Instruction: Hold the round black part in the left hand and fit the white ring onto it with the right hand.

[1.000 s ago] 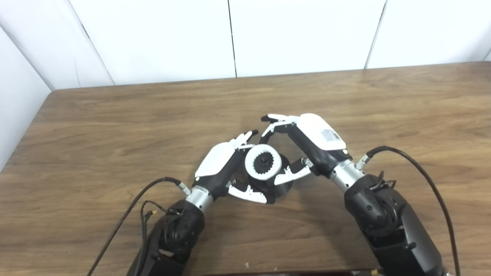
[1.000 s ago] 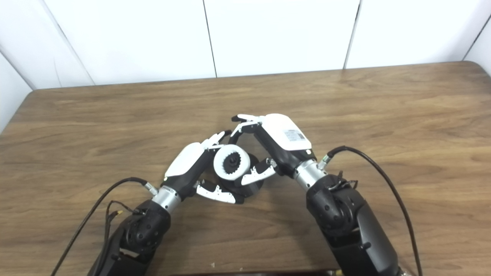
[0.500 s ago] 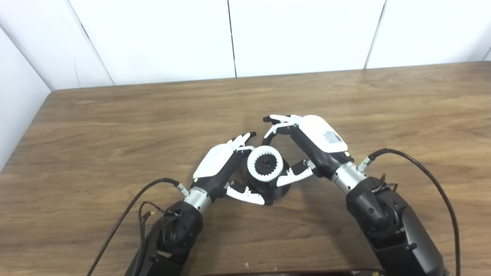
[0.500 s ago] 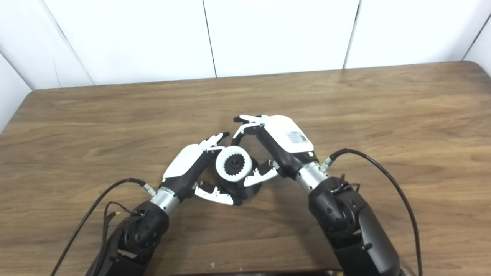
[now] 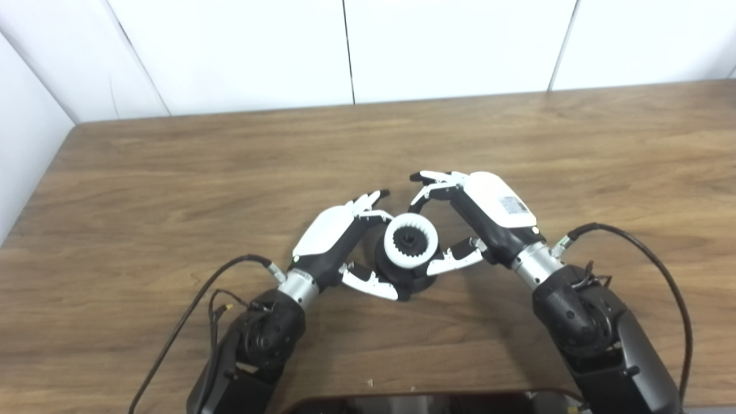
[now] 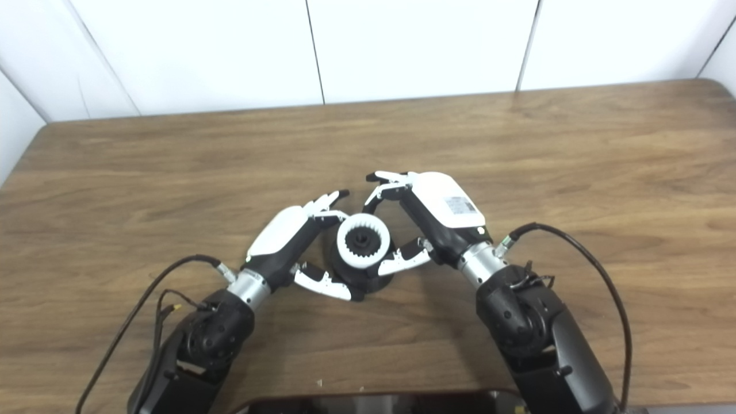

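Since a second ago the whole picture has slid, table edge and wall seams included, so the head cameras have tilted down a little; against the table the assembly has changed too, for the white ring [image 5: 411, 248], which then faced up and towards the near left, now faces almost straight up, and both hands have settled lower around it. That toothed white ring sits on top of the round black part [image 5: 402, 275], whose base appears to rest on the wooden table [image 5: 172, 190] at its near middle, though contact is hard to confirm. The left hand [image 5: 336, 238] cups the black part from the left, its fingers curled behind and its thumb [image 5: 371, 283] reaching under the near side, so it is closed on the part. The right hand [image 5: 480, 221] lies just to the right of the ring, thumb [image 5: 457, 261] touching the ring's near right edge and fingers [image 5: 431, 183] arched over the far side; whether those fingers press the ring I cannot tell. The relation that matters is the ring's axis against the black part's: both now look close to vertical and in line, with the ring directly above. Judging from that, the ring seems seated or nearly so, and any further push should go straight down along that axis.
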